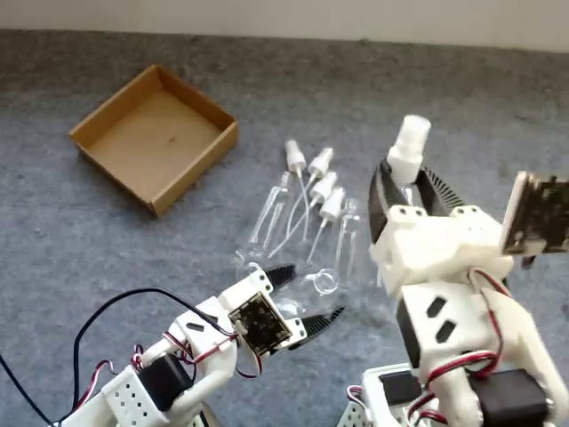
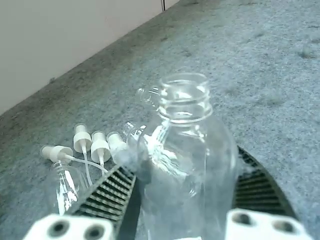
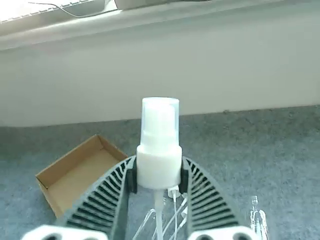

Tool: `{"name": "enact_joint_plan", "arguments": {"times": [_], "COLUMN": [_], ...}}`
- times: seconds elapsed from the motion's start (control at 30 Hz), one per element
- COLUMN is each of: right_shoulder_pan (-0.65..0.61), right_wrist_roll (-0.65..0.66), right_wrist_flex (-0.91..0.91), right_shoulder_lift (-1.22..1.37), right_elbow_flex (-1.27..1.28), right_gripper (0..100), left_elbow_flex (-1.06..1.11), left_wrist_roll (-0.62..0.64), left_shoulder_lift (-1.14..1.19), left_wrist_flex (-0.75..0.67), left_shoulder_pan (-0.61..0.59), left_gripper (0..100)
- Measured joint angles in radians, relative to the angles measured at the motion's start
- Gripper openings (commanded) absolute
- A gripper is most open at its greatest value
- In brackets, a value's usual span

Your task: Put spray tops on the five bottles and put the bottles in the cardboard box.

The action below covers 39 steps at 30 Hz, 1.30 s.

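Over the table, right tool pinches a spray top upright; left tool grips an open-necked bottle.

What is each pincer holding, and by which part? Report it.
Left pincer: clear bottle, by its body. Right pincer: spray top, by its collar.

- Grey carpet-like covering spans the whole table surface.
- Pale wall runs along the table's far edge.
- Thin cable lies on a ledge above the wall.

Clear bottles and white spray tops lie clustered — open cardboard box apart.
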Motion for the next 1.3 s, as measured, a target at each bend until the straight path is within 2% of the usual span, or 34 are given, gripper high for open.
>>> {"name": "enact_joint_plan", "arguments": {"times": [0.3, 0.4, 0.57, 0.7, 0.93, 1.3], "right_shoulder_pan": [-0.003, -0.003, -0.003, -0.017, -0.193, -0.215], "right_wrist_roll": [-0.009, -0.009, -0.009, -0.009, -0.009, -0.011], "right_wrist_flex": [-0.359, -0.408, -0.423, -0.428, -0.509, -0.555], "right_shoulder_lift": [-0.316, -0.396, -0.483, -0.489, -0.489, -0.489], "right_elbow_flex": [0.532, 0.620, 0.626, 0.628, 0.635, 0.637], "right_gripper": [3.3, 3.3, 3.3, 3.4, 3.4, 3.4], "left_elbow_flex": [0.000, 0.000, 0.000, 0.000, 0.000, 0.000], "left_wrist_roll": [0.003, 0.071, 0.164, 0.169, 0.169, 0.169], "left_shoulder_lift": [0.000, 0.000, 0.000, 0.000, 0.000, 0.000], "left_wrist_flex": [0.002, 0.002, 0.002, 0.002, 0.002, 0.002], "left_shoulder_pan": [0.000, 0.000, 0.000, 0.000, 0.000, 0.000], "left_gripper": [13, 13, 13, 13, 13, 13]}}
